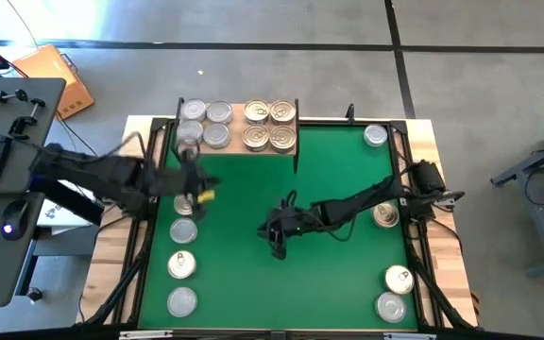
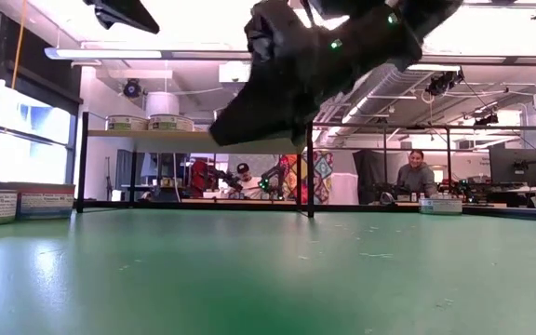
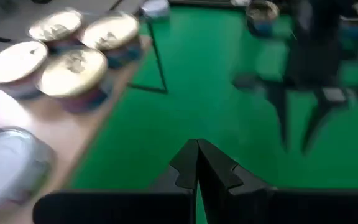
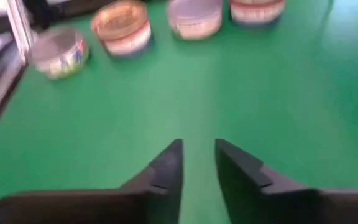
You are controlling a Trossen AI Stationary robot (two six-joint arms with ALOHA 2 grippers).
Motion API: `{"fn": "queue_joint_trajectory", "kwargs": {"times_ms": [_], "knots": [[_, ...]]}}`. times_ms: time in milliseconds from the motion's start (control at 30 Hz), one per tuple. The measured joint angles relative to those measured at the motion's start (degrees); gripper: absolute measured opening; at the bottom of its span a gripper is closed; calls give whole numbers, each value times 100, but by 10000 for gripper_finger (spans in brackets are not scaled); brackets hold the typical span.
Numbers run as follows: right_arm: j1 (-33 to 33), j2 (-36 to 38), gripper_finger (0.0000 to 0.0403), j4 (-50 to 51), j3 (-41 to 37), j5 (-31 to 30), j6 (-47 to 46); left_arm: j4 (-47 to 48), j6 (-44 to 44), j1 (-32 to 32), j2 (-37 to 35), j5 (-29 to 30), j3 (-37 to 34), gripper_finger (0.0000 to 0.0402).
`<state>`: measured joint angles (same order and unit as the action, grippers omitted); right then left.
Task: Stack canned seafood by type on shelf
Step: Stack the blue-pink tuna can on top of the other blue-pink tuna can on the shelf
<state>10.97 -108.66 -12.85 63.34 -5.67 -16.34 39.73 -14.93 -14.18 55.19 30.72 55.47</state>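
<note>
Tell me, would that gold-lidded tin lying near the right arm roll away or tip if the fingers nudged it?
Probably neither. The gold-lidded tin sits flat on its base, short and wide, so it likely slides across the green mat rather than rolling. Its metal sides look stiff, perhaps slippery to pinch.

Open green mat [image 1: 338, 175] lies mid-table; cans [image 1: 183, 266] line its left edge, shelf [image 1: 239, 142] behind.
</note>
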Motion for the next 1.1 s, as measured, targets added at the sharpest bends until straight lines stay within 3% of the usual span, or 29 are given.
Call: {"fn": "queue_joint_trajectory", "kwargs": {"times_ms": [133,267,400,633,800,1100], "knots": [[-158,489,148,1809,387,348,222,-250,-493,-899,139,497,-344,0],[-61,920,169,4351,815,395,-239,-960,-528,-1580,341,804,-648,0],[343,1289,148,6292,743,218,-1090,-1883,-350,-1921,683,939,-931,0],[991,1751,70,8953,283,-197,-3741,-3201,337,-2002,1453,941,-1161,0],[1094,1891,10,9959,-73,-240,-4769,-3831,831,-1997,1829,939,-1161,0],[784,1915,2,9601,-1279,18,-4527,-3926,933,-1806,1922,939,-1161,0]]}}
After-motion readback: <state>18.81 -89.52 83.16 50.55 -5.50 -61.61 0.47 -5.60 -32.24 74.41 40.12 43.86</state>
